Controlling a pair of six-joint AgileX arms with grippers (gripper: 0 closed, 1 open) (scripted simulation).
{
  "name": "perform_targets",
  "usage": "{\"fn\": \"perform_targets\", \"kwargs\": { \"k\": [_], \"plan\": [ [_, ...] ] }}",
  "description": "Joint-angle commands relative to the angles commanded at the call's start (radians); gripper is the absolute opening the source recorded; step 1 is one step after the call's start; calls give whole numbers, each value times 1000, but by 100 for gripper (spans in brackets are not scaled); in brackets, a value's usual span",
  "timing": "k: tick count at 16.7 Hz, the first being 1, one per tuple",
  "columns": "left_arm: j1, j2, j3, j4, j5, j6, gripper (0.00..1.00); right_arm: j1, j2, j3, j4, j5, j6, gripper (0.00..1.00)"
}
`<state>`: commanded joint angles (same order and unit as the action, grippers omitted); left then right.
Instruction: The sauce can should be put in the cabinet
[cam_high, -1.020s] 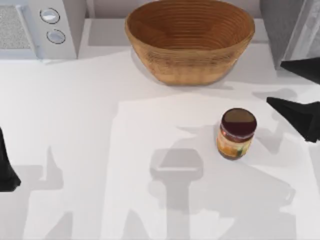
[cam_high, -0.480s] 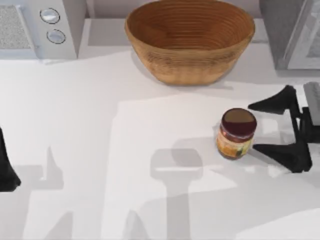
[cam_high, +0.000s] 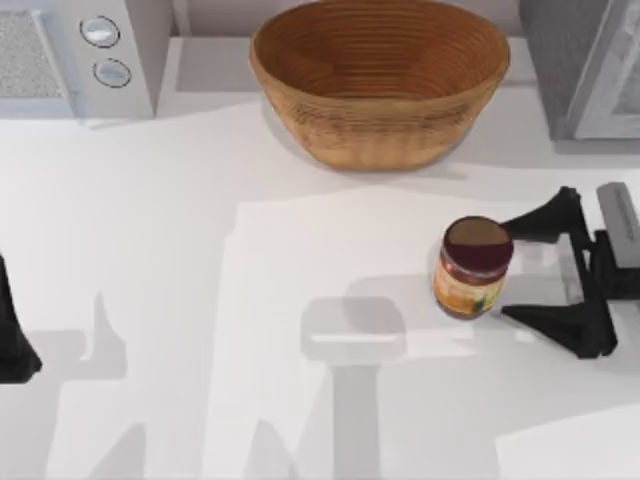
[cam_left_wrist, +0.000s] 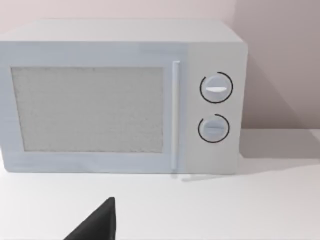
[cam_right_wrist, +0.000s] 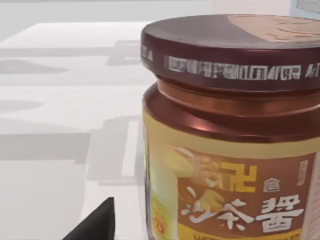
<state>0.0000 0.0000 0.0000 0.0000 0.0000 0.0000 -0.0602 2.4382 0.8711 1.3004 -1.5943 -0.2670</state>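
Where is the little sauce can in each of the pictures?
Top view: the sauce can stands upright on the white table, right of centre, in front of the basket, with the open right gripper beside it.
Left wrist view: the can is not in it; the microwave is.
Right wrist view: the can is very close.
Shared landmark: the white table.

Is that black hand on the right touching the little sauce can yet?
Cannot tell. In the top view the right hand is open with its fingers right beside the sauce can, too close to show contact or a gap.
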Motion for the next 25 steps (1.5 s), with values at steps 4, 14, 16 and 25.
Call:
{"fn": "perform_targets", "kwargs": {
  "k": [4, 14, 16, 25],
  "plan": [
    [0, 0, 0, 0, 0, 0, 100, 14, 10, 15, 19, 19, 27, 100],
    [0, 0, 0, 0, 0, 0, 100, 152, 85, 33, 362, 154, 311, 100],
    [0, 0, 0, 0, 0, 0, 100, 167, 92, 34, 393, 170, 335, 100],
    [0, 0, 0, 0, 0, 0, 100, 168, 93, 34, 396, 171, 337, 62]
  ]
}}
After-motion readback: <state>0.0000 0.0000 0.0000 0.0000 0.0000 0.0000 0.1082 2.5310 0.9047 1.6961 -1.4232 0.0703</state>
